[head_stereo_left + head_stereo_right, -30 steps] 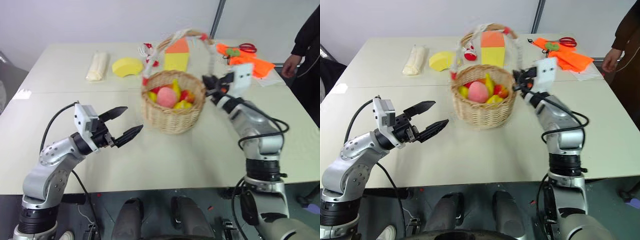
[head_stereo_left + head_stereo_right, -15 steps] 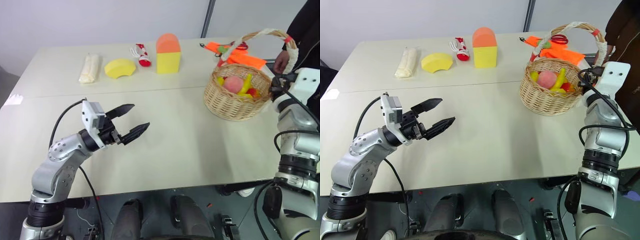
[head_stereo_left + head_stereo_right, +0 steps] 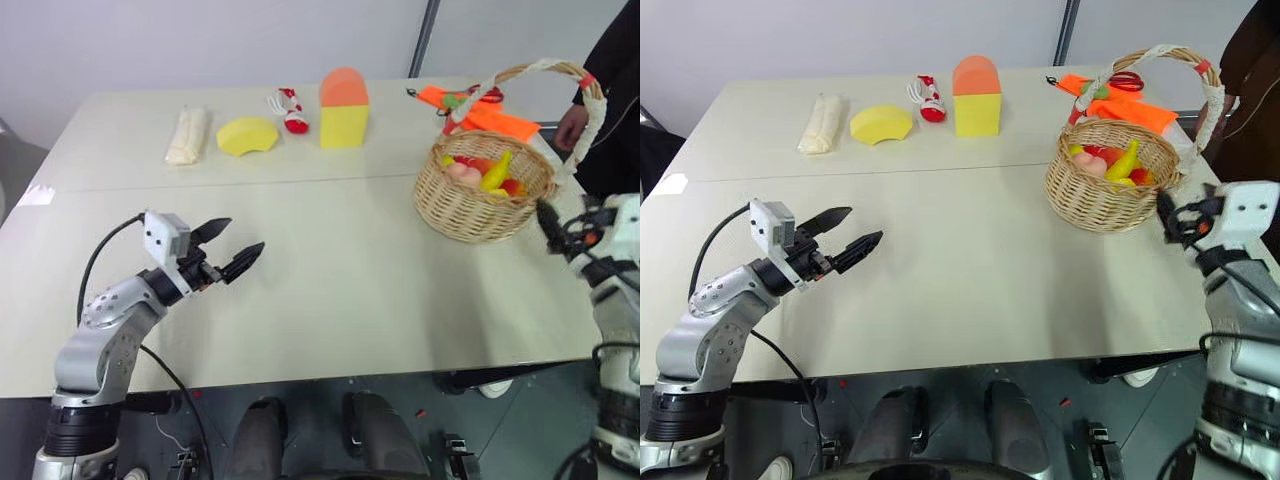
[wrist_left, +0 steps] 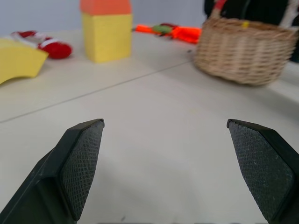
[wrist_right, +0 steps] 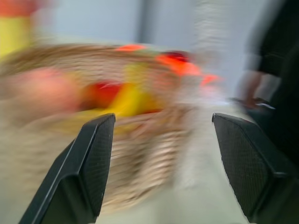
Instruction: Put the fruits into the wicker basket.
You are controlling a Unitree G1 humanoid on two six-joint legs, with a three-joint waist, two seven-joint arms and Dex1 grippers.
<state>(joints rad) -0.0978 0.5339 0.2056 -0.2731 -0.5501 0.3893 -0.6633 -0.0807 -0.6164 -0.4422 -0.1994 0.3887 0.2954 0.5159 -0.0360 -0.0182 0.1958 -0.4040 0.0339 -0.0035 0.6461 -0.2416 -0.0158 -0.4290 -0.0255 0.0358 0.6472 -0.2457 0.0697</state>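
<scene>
A: State the step in hand

B: Judged from the layout, loading is finished or near it. The wicker basket stands on the desk at the robot's right, and the fruits lie inside it: a pink peach, a yellow banana and red-orange pieces. The right tool sits just beside the basket wall, fingers spread and grasping nothing. The left tool hangs over bare desk well apart from the basket, fingers wide, empty

A: What does the next move call for?

B: Confirm that no fruit remains outside the basket. The items along the far edge, namely a pale wrapped bundle, a yellow half-round slab, a red and white item and a yellow block with orange top, do not read as fruits. If that holds, both arms can simply clear the basket without catching its handle

A: List what is hard to make out

B: The right wrist view is blurred, so individual fruits there are smears. The basket rim hides whatever lies lower inside, so a lemon cannot be confirmed. A person stands at the far right, cut by the frame edge, beside orange items behind the basket
</scene>
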